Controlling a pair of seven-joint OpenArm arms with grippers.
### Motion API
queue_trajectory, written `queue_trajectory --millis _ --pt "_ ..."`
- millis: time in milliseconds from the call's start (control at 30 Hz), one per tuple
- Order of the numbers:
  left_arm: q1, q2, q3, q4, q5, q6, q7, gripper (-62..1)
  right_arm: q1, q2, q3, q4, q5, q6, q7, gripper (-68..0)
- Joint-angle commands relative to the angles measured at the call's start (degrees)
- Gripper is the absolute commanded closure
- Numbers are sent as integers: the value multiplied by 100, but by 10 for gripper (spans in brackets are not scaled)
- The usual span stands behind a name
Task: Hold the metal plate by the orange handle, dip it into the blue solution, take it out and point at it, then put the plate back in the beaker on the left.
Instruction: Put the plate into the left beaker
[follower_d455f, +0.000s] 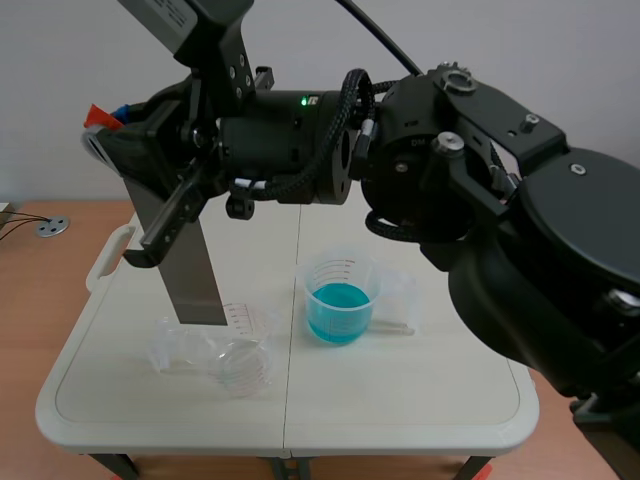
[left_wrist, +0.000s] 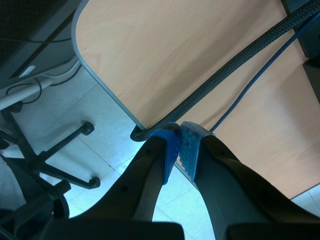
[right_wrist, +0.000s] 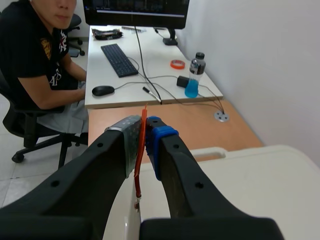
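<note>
Gripping arm: it was your right arm, which came in from the right side and extended across to the left. The right gripper had its jaws closed tight on the thin orange handle.
Plate position: the metal plate hung below that handle, over the left part of the white folding table.
Long axis: it ran almost upright, a little tilted, with the free end down at the clear left beaker.
Plate and left beaker: I could not tell whether the lower edge was inside it or just behind it. That beaker looked tipped.
Blue target: the beaker with blue solution stood upright to the right of the plate, apart from it, near the table's middle.
Contents: the solution filled roughly the lower half. The left beaker showed no liquid.
Nearer arm: the right one, since it held the plate.
Idle left gripper: its jaws were pressed together on nothing, off the table, above the floor.
Next move, my judgement: whichever beaker you aimed at, the plate should stay vertical so its end enters the mouth.
</note>
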Motion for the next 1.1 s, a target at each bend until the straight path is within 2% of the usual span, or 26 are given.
queue_trajectory --millis 0,1067 --pt "46 -35 -13 24 0 2 -35 -30 127 -118 -50 -85 83 4 109 -13" --pt "44 -35 -13 24 2 4 -33 -30 92 -396 -107 -2006 63 4 682 -13"
